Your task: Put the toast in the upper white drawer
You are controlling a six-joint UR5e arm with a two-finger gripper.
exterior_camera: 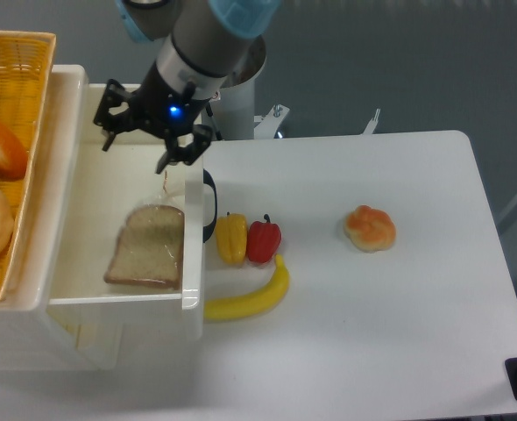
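The toast is shown lying flat inside the upper white drawer, below the spread, empty gripper, while right of the drawer a white table is backed by a grey floor.

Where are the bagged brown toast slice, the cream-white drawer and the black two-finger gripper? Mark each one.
bagged brown toast slice [148,249], fixed camera, middle of the crumb face.
cream-white drawer [191,303], fixed camera, top of its front wall.
black two-finger gripper [142,146], fixed camera, midway between the spread fingertips.
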